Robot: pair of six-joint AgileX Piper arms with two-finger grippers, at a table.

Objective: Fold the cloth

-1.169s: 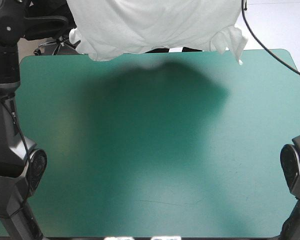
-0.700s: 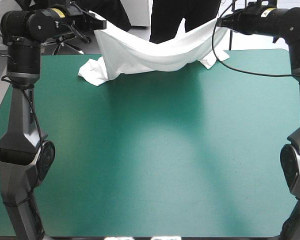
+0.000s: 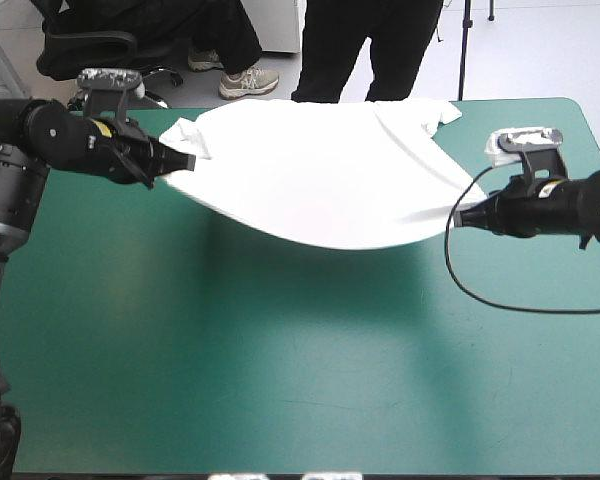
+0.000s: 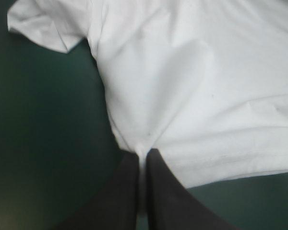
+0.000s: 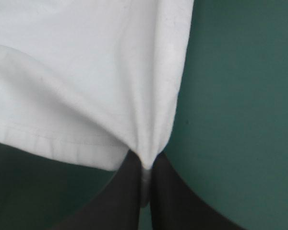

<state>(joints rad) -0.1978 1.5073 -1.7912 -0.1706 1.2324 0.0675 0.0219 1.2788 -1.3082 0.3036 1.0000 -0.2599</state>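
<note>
A T-shirt (image 3: pixel 320 180), plain white all over, its creases shaded pale grey. Around the T-shirt the table cover (image 3: pixel 280 390) is an even teal-green, turning to a darker green in the shadow just beneath the T-shirt. At either side of the T-shirt, the left gripper (image 3: pixel 189 160) and the right gripper (image 3: pixel 453 222) have plain black fingers (image 4: pixel 165 196).

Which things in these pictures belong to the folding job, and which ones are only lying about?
Belongs to the job:
- the white T-shirt, held spread out
- the left claw, shut on one edge of it
- the right claw, shut on the opposite edge

Only lying about:
- the teal-green cover underneath, which serves as the work surface
- the office chair and the stand behind the table
</note>
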